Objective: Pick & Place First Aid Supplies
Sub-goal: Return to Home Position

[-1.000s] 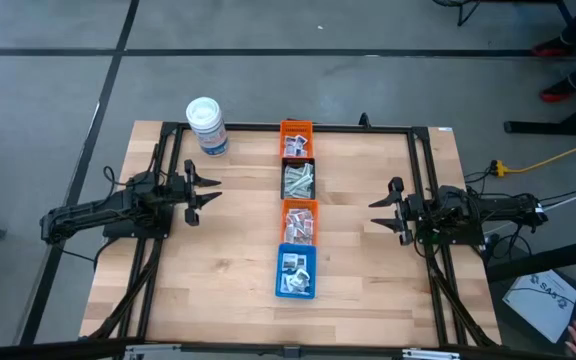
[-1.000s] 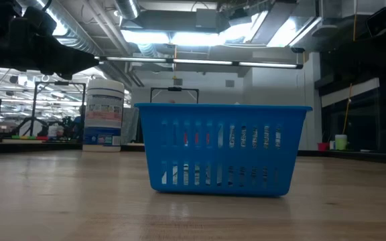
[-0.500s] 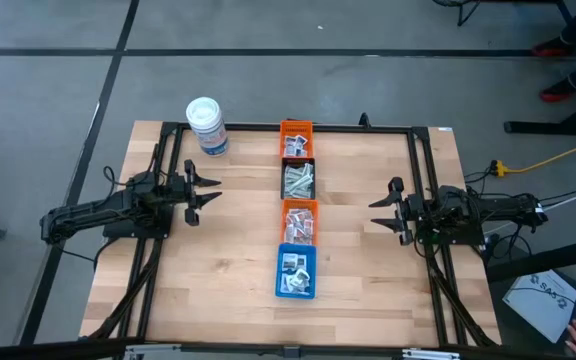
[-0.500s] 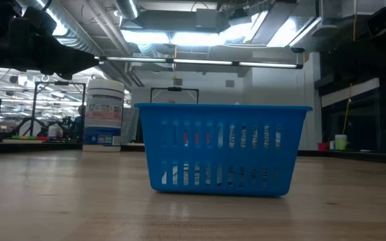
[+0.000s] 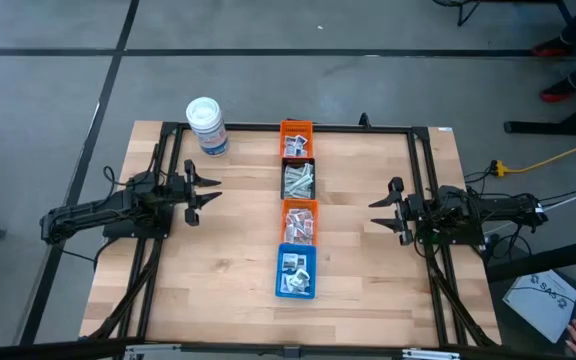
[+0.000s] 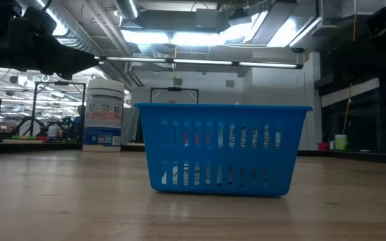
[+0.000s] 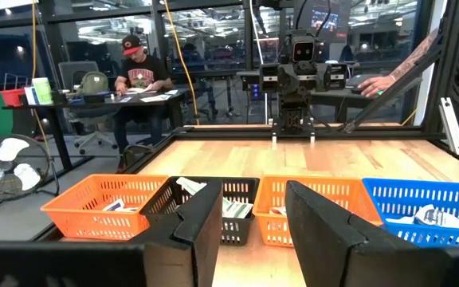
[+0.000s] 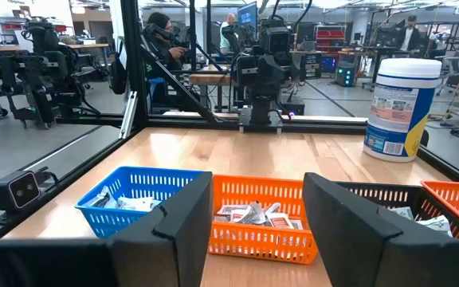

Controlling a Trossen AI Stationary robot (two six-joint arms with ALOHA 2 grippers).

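Note:
The first aid supplies lie as small white packets and pale strips inside a row of bins down the table's middle: an orange bin [image 5: 296,131] at the far end, a black bin [image 5: 299,180], a second orange bin [image 5: 300,220] and a blue bin [image 5: 296,271] nearest the front. My left gripper [image 5: 206,192] hovers open at the table's left, pointing level toward the bins. My right gripper [image 5: 380,213] hovers open at the right, facing them too. In the left wrist view the fingers [image 7: 253,231] frame the black bin [image 7: 213,209]; in the right wrist view they [image 8: 257,219] frame the orange bin [image 8: 257,219].
A white cylindrical tub with a blue label [image 5: 207,126] stands at the table's far left corner. A black frame [image 5: 368,128] runs around the table top. People sit at benches beyond the table [image 7: 138,72]. Bare wood lies between each gripper and the bin row.

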